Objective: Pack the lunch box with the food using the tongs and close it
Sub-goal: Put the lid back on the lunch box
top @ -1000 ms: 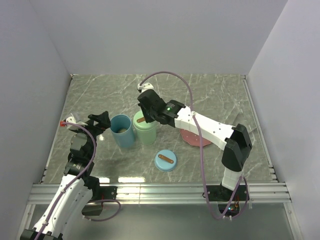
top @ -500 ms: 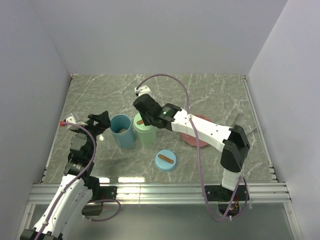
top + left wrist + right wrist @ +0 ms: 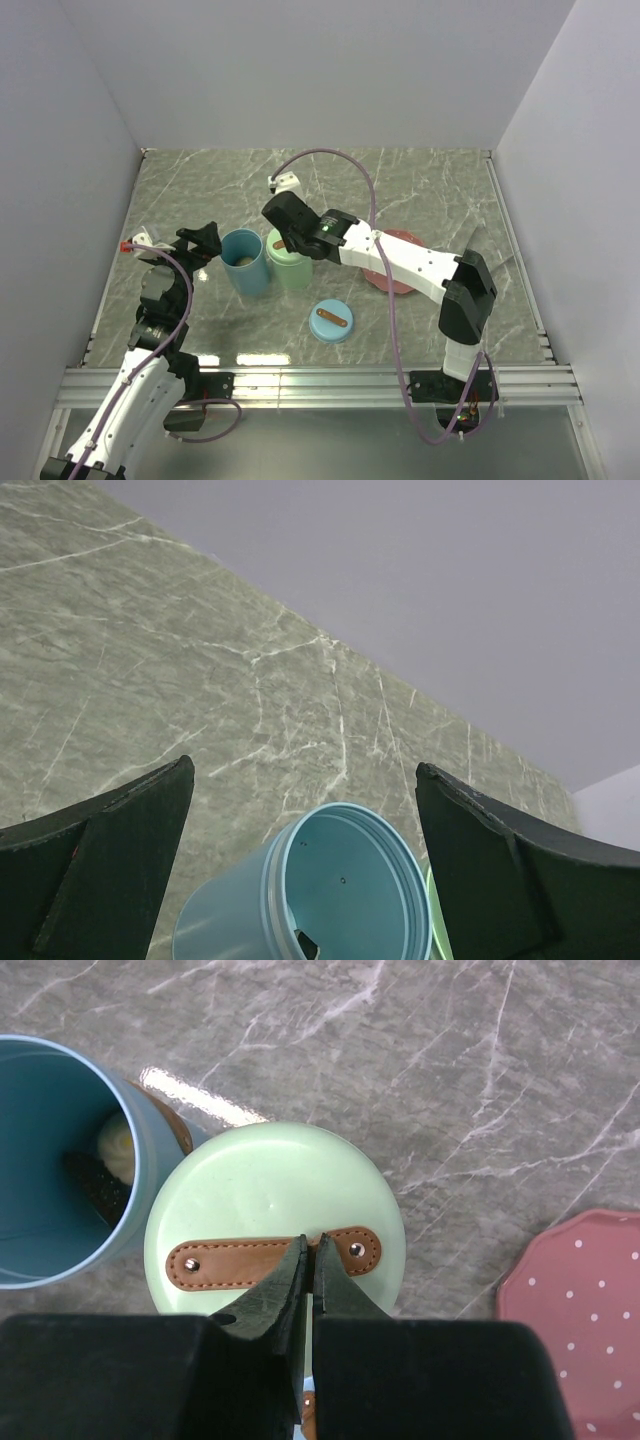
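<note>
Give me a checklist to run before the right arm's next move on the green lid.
1. Right fingers shut, tips at the middle of the brown strap on the green lid: ok.
2. Strap actually pinched: cannot tell.
3. Left fingers open, not touching the blue pot: ok.
4. Food inside the blue pot: ok.
5. Blue pot closed: not ok; blue lid lies on the table.
6. Tongs located: not ok, none in view.

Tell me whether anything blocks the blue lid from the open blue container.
Nothing covers the mouth of the blue container. The green container stands beside it, toward the blue lid, with the shut right gripper over its top, so the lid probably must skirt them.
</note>
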You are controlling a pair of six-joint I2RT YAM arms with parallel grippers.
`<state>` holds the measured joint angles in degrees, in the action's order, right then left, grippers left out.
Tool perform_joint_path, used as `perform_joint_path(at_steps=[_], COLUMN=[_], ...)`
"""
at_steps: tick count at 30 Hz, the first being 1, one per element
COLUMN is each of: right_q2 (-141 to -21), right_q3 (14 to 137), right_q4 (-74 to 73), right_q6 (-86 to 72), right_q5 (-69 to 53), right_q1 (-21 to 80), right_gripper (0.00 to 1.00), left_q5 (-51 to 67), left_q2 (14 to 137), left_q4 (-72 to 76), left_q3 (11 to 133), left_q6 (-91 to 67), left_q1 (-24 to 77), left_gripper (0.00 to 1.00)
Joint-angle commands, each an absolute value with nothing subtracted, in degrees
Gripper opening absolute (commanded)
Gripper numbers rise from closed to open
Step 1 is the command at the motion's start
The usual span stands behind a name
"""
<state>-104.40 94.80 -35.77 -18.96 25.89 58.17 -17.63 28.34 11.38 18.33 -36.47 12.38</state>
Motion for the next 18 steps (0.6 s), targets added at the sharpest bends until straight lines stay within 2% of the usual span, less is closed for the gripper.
perform_joint_path(at_steps=[1, 7, 9, 10, 13, 18], right_q2=[-107.2, -106.1, -105.6, -105.3, -104.7, -104.2], right_q3=[92.7, 91.0, 90.7, 90.7, 90.4, 90.8], right_q4=[-37.5, -36.6, -36.5, -36.4, -35.9, -35.7], right_q6=[-21.4, -21.8, -21.7, -21.6, -21.3, -20.9], right_q5=[25.5, 25.8, 25.5, 25.6, 25.5, 26.3], right_q1=[59.1, 59.2, 59.3, 59.3, 59.3, 59.3], right_gripper=[0.0, 0.0, 0.08, 0.18, 0.33, 0.43], left_q5=[-16.5, -16.4, -16.3, -16.3, -16.3, -16.3], left_q2=[28.2, 28.0, 27.9, 27.9, 27.8, 27.8], left_q4=[13.6, 13.6, 13.6, 13.5, 13.4, 13.5], left_q3=[18.7, 18.7, 18.7, 18.8, 18.7, 18.7], left_q6=[-36.2, -36.2, -36.2, -36.2, -36.2, -36.2], left_q1=[12.2, 12.2, 12.2, 12.3, 12.3, 12.2], left_gripper=[0.99, 0.99, 1.0, 0.99, 0.99, 1.0])
